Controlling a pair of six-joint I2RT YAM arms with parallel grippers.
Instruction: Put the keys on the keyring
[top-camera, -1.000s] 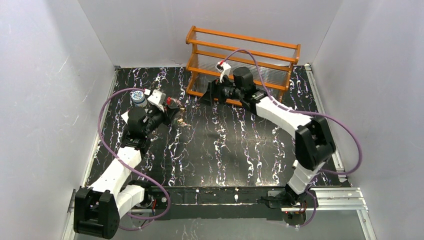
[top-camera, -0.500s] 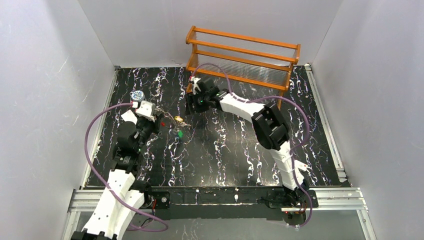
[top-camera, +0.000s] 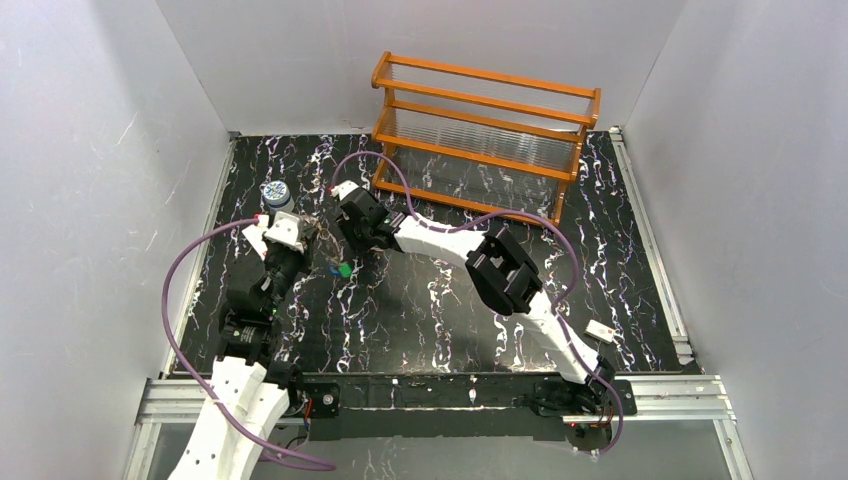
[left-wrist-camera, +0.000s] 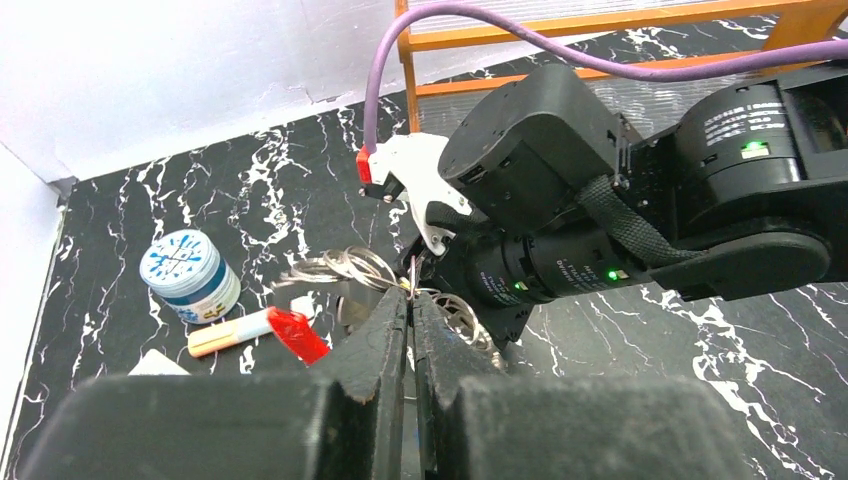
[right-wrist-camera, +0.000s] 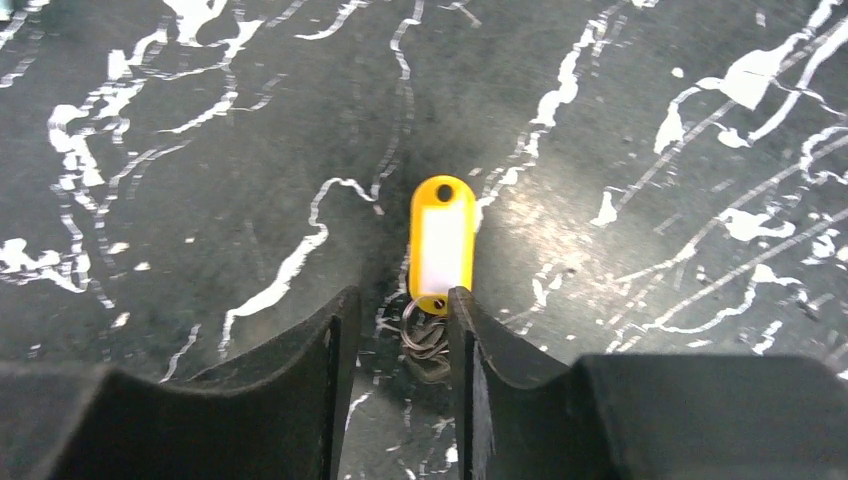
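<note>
In the left wrist view my left gripper (left-wrist-camera: 411, 296) is shut on a thin wire of the keyring (left-wrist-camera: 345, 266), whose silvery loops spread to both sides of the tips. Its red piece (left-wrist-camera: 297, 334) hangs to the left. The right arm's black wrist (left-wrist-camera: 545, 160) hovers just beyond the loops. In the right wrist view my right gripper (right-wrist-camera: 401, 308) stands over a yellow-tagged key (right-wrist-camera: 441, 240). Its jaws are apart, with the key's small ring and metal blade (right-wrist-camera: 427, 342) lying in the gap. A green key (top-camera: 343, 268) hangs from the keyring.
A round blue-white jar (left-wrist-camera: 188, 276) and an orange-tipped white stick (left-wrist-camera: 226, 334) lie left of the keyring. The orange wooden rack (top-camera: 487, 112) stands at the back. Purple cables loop over both arms. Grey walls close in the black marbled table (top-camera: 450, 310).
The right arm has swung left from the rack to the left gripper's side, and its jaws have narrowed. The left arm has moved left, still shut.
</note>
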